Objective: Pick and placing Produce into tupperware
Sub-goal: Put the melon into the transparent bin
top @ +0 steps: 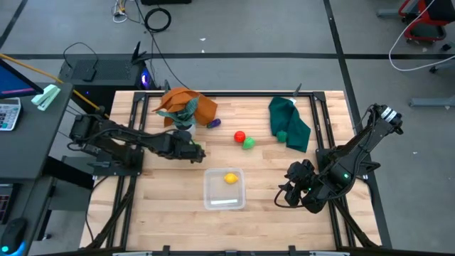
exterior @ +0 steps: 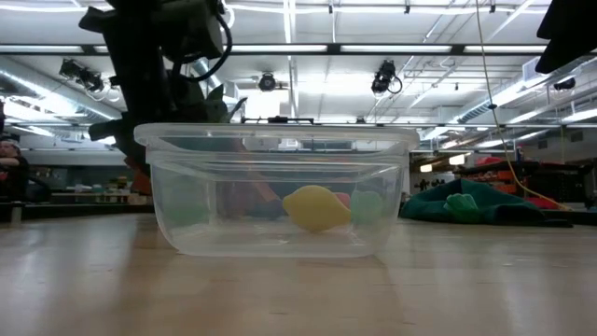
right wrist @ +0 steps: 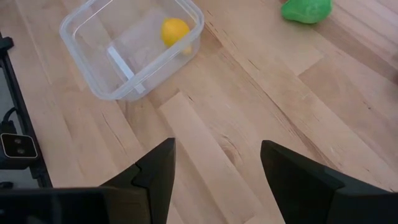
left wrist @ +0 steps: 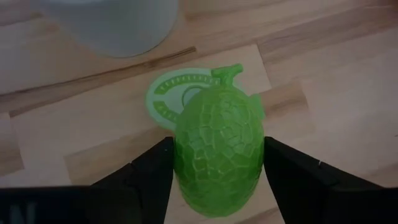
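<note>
The clear tupperware [top: 225, 190] [exterior: 275, 191] [right wrist: 99, 59] sits near the table's near edge with a yellow piece of produce [top: 231, 178] [exterior: 315, 207] [right wrist: 175, 30] inside, resting on its floor. My left gripper [top: 195, 151] [left wrist: 217, 168] is beside the white pot [top: 183, 125] and is shut on a green, net-textured produce piece [left wrist: 217, 155]. Red produce [top: 239, 136], green produce [top: 249, 143] [right wrist: 306, 9] and purple produce [top: 213, 123] lie on the table farther back. Another green piece [top: 282, 135] rests on the dark green cloth [top: 290, 121]. My right gripper [top: 288, 188] [right wrist: 214, 168] is open over bare wood to the right of the tupperware. My left gripper pinches the green produce piece by its two long sides [left wrist: 186, 168], one finger [left wrist: 146, 177] on each side. The stem end [left wrist: 227, 73] points away from the gripper. I cannot tell whether it is lifted clear or touches the table.
An orange cloth [top: 186, 105] lies at the far left behind the white pot [left wrist: 115, 25]. A pale green flat, patterned object is on the wood under the held piece. Black rails [top: 323, 121] run along the table's sides. Bare wood lies between tupperware and right gripper.
</note>
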Action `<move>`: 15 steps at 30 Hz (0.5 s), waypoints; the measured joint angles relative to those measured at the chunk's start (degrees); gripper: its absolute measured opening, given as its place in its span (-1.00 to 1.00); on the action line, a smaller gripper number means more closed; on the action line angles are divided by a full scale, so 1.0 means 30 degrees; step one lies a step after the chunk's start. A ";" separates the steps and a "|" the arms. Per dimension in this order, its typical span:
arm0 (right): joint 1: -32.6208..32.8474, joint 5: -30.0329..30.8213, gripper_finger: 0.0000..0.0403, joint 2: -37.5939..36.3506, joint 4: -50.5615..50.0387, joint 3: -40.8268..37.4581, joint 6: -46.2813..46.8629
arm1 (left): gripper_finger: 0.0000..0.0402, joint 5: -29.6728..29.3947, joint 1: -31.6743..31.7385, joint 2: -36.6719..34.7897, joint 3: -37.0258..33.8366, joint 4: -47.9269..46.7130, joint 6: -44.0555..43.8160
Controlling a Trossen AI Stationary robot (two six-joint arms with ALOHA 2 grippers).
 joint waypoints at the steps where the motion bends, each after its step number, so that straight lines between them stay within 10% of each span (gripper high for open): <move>1: 0.0000 -0.0002 -0.01 0.0000 0.0000 0.0004 0.0000 | 0.17 0.0123 0.0170 0.0000 0.0000 -0.0019 0.0135; 15: -0.0007 0.0051 -0.01 0.0000 0.0168 -0.0003 0.0000 | 0.16 0.0439 0.1591 0.0000 0.0000 -0.0042 0.1641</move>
